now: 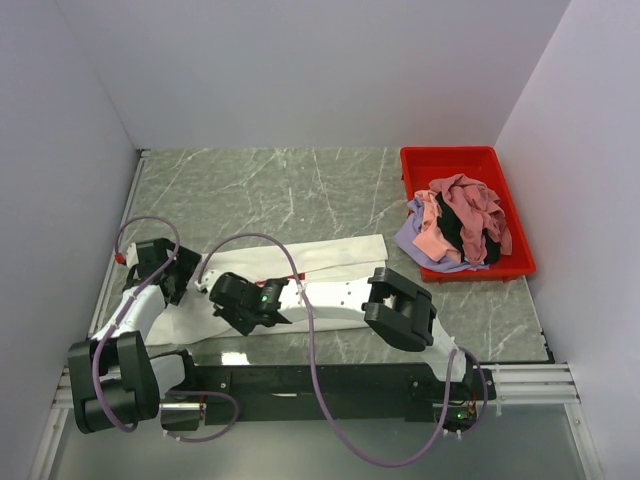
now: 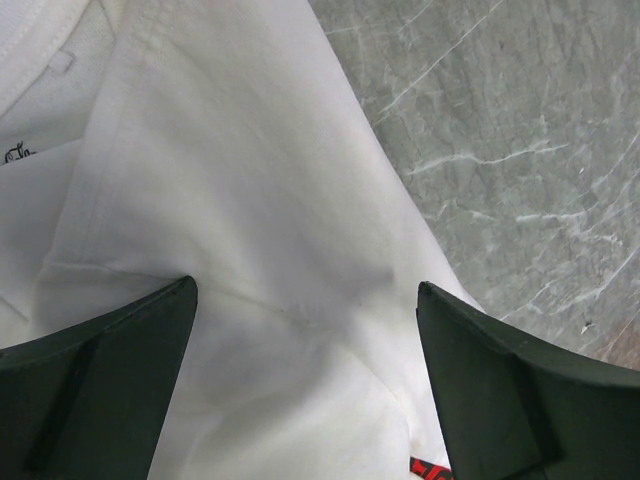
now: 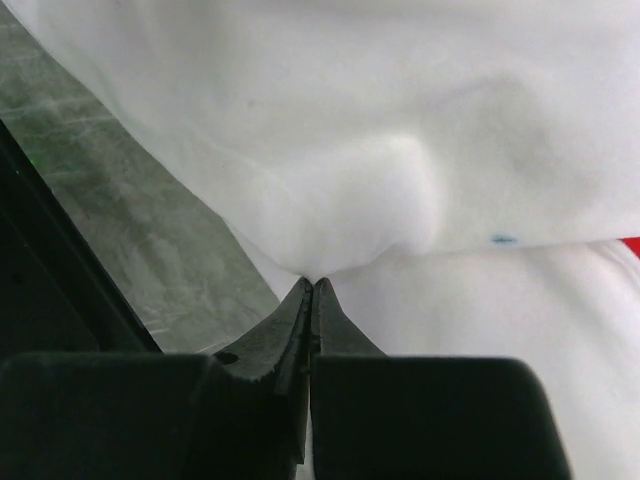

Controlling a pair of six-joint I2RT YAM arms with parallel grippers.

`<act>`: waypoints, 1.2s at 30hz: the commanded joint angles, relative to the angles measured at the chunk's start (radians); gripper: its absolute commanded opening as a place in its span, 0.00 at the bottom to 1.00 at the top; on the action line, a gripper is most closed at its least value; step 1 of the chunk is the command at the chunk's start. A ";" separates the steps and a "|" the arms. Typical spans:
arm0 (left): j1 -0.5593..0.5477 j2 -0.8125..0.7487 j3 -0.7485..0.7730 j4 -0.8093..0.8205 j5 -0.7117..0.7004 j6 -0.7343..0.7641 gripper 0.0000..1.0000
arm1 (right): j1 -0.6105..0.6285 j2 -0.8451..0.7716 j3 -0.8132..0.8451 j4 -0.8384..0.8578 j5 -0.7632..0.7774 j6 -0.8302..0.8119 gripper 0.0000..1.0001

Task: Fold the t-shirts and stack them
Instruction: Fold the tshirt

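Observation:
A white t-shirt (image 1: 330,260) lies partly folded as a long band across the near middle of the table. My left gripper (image 1: 172,272) hovers open over its left end. In the left wrist view the gripper (image 2: 305,290) has its jaws wide apart above the white cloth (image 2: 250,180), near the collar, and a bit of red print (image 2: 430,468) shows at the bottom. My right gripper (image 1: 240,300) is at the shirt's near edge. In the right wrist view it (image 3: 312,282) is shut on a pinch of the white fabric (image 3: 350,200), which is pulled up into a peak.
A red plastic bin (image 1: 455,162) stands at the back right, holding a heap of pink (image 1: 465,205), lavender and dark clothes. Grey marble tabletop (image 1: 270,190) lies behind the shirt. White walls close in the left, back and right sides.

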 commanded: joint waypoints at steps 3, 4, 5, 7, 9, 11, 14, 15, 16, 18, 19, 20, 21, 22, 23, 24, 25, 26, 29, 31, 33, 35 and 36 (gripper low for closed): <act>0.005 0.004 -0.018 -0.106 -0.025 0.031 0.99 | 0.008 -0.053 -0.024 -0.011 -0.001 0.033 0.00; 0.005 0.001 -0.021 -0.105 -0.023 0.032 0.99 | 0.008 -0.056 -0.029 -0.013 0.002 0.035 0.00; 0.005 -0.002 -0.021 -0.105 -0.024 0.032 0.99 | 0.007 -0.058 -0.032 -0.017 0.008 0.038 0.00; 0.005 -0.001 -0.016 -0.109 -0.023 0.032 0.99 | 0.007 -0.068 -0.049 -0.013 0.017 0.038 0.01; 0.005 -0.001 -0.012 -0.115 -0.018 0.032 0.99 | 0.007 -0.071 -0.052 -0.024 0.022 0.049 0.28; 0.005 -0.013 -0.005 -0.122 -0.014 0.025 0.99 | 0.008 -0.081 -0.050 -0.034 0.030 0.059 0.41; 0.005 -0.040 0.014 -0.138 -0.014 0.014 0.99 | 0.007 -0.119 -0.055 -0.037 0.065 0.073 0.51; 0.005 -0.051 0.021 -0.145 -0.009 0.012 0.99 | 0.007 -0.134 -0.063 -0.037 0.091 0.078 0.55; 0.005 -0.062 0.034 -0.160 -0.006 0.005 0.99 | 0.004 -0.169 -0.069 -0.037 0.130 0.090 0.72; 0.003 -0.096 0.050 -0.177 0.008 -0.001 0.99 | -0.015 -0.208 -0.093 -0.033 0.169 0.105 0.84; 0.005 -0.108 0.066 -0.186 0.011 -0.006 0.99 | -0.028 -0.247 -0.104 -0.031 0.191 0.118 0.85; 0.003 -0.135 0.076 -0.212 0.009 -0.009 0.99 | -0.056 -0.269 -0.116 -0.030 0.198 0.125 0.85; 0.002 -0.148 0.086 -0.226 -0.001 -0.012 0.99 | -0.077 -0.307 -0.141 -0.025 0.208 0.132 0.86; 0.002 -0.163 0.105 -0.246 -0.009 -0.020 0.99 | -0.097 -0.327 -0.156 -0.024 0.212 0.141 0.86; 0.000 -0.191 0.113 -0.261 -0.014 -0.021 0.99 | -0.122 -0.349 -0.173 -0.019 0.202 0.145 0.87; 0.000 -0.203 0.119 -0.285 -0.018 -0.023 0.99 | -0.181 -0.385 -0.209 -0.007 0.192 0.151 0.87; -0.003 -0.217 0.123 -0.290 -0.012 -0.024 0.99 | -0.211 -0.404 -0.233 0.002 0.182 0.162 0.87; -0.004 -0.237 0.122 -0.289 -0.002 -0.024 1.00 | -0.249 -0.421 -0.257 0.013 0.154 0.162 0.87; -0.024 -0.252 0.104 -0.272 0.046 -0.041 1.00 | -0.386 -0.467 -0.329 0.032 0.123 0.173 0.88; -0.079 -0.246 0.082 -0.240 0.057 -0.067 0.99 | -0.485 -0.478 -0.375 0.044 0.093 0.184 0.89; -0.166 -0.222 0.070 -0.224 0.034 -0.090 0.99 | -0.548 -0.463 -0.403 0.055 0.042 0.193 0.89; -0.208 -0.177 0.067 -0.223 0.003 -0.123 1.00 | -0.622 -0.441 -0.409 0.058 -0.008 0.205 0.89; -0.254 -0.162 0.059 -0.218 -0.003 -0.129 1.00 | -0.642 -0.420 -0.420 0.073 -0.030 0.211 0.89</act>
